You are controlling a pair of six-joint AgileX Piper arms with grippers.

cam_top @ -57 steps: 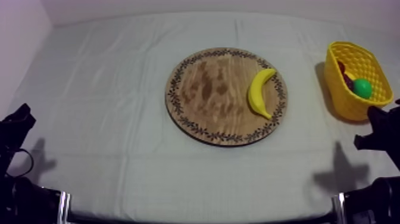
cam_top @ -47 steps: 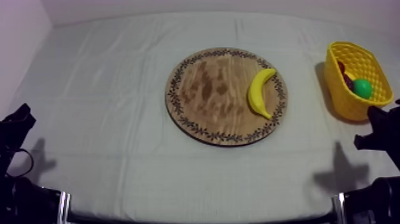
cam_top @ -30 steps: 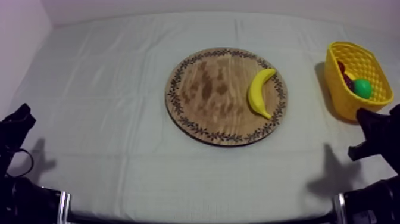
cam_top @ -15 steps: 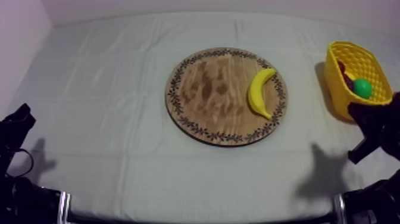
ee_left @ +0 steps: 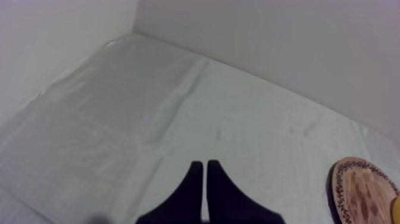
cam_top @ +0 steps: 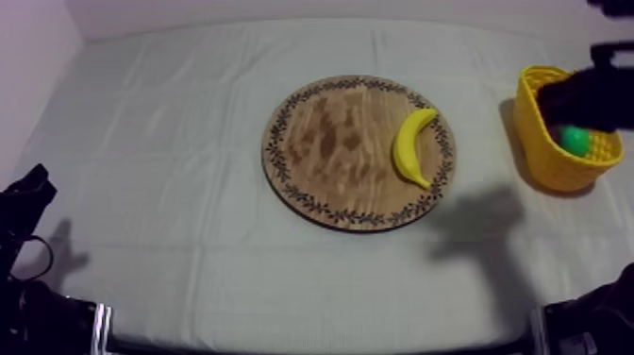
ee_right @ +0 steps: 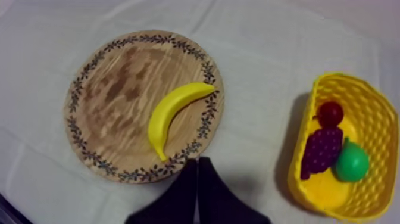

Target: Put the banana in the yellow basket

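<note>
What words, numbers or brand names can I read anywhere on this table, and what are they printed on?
None: no word, number, label or brand can be read on anything here.
The wooden board has a leafy pattern round its rim, not letters.
The banana, the yellow basket, the bunch of grapes, the small red fruit and the cloth bear no print.

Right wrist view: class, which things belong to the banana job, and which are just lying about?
Job: banana, wooden board, yellow basket.
Lying about, all inside that basket: bunch of grapes, small red fruit, green fruit.
</note>
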